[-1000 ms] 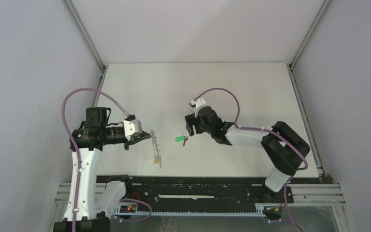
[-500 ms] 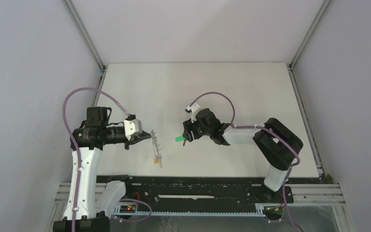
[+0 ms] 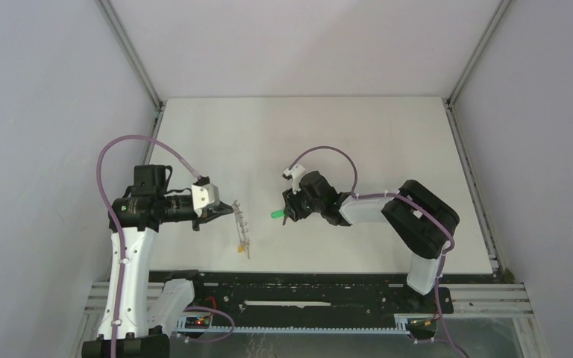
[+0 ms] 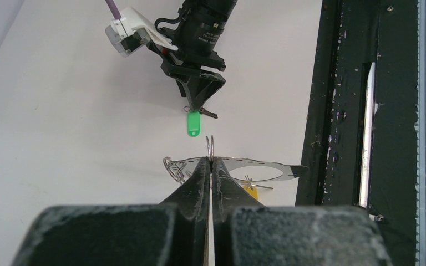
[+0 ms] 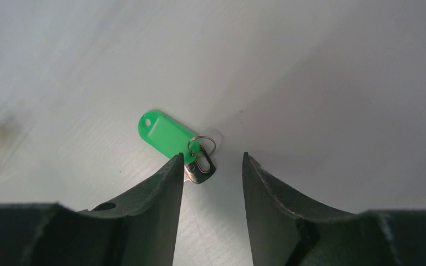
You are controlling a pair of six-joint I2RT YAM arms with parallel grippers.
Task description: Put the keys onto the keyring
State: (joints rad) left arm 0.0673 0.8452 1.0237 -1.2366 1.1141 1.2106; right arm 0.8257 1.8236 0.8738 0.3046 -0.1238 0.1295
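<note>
Green-tagged key (image 5: pixel 169 134) lies just ahead of the right gripper (image 5: pixel 212 157), metal end beside one fingertip; jaws half open, empty. Left gripper (image 4: pixel 211 162) clamps tight on the keyring (image 4: pixel 234 163) rim.

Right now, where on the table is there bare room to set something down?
Free: the far half of the table, edge to edge. Crowded: near-left centre, where the left end effector holds the keyring, with the green key and right end effector just beside it.
</note>
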